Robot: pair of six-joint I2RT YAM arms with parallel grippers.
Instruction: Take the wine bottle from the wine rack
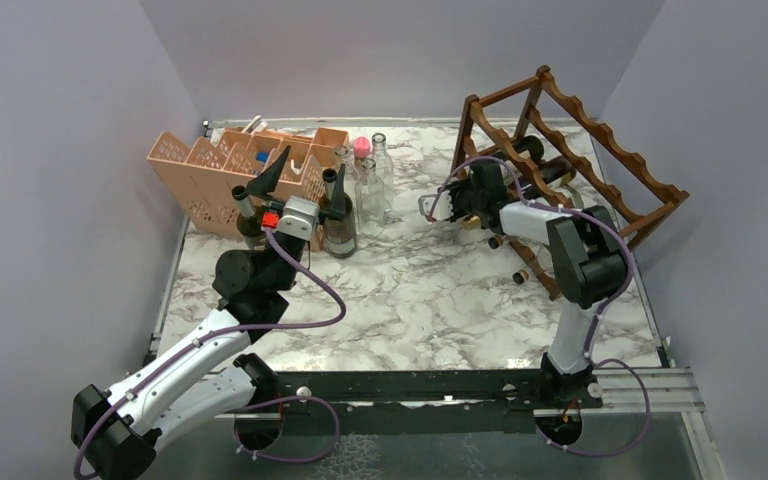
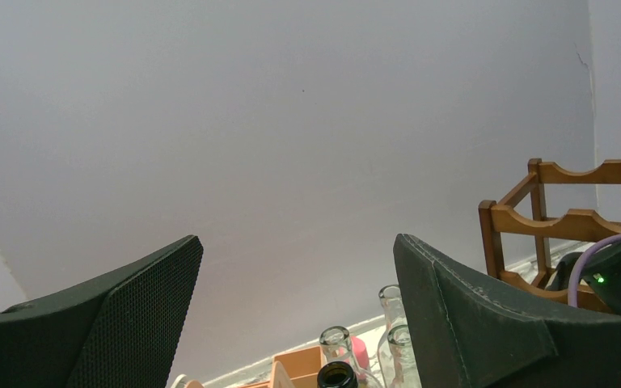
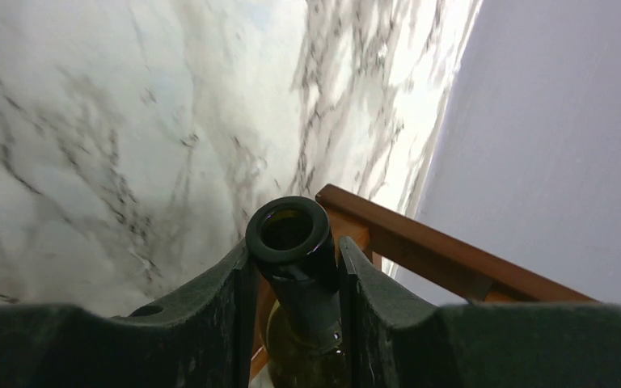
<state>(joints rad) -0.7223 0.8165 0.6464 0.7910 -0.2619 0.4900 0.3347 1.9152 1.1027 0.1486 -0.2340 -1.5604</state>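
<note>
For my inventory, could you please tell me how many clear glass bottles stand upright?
3 clear glass bottles beside the peach-pink plastic lattice organiser: one nearest it, one behind, one in front. Others may be hidden.

So the right gripper [image 3: 293,252] has its two dark fingers [image 3: 210,311] pressed up against either side of a wine bottle [image 3: 303,287] neck. It's dark green glass, and the open mouth points pretty much straight at the lens, so you can see down into it. Right behind the bottle there's a reddish-brown wooden rail of the wine rack [image 3: 428,255], running off to the lower right. The rest is white marble tabletop [image 3: 89,145] with grey veins, plus a plain lavender wall [image 3: 566,121] on the right.
</note>
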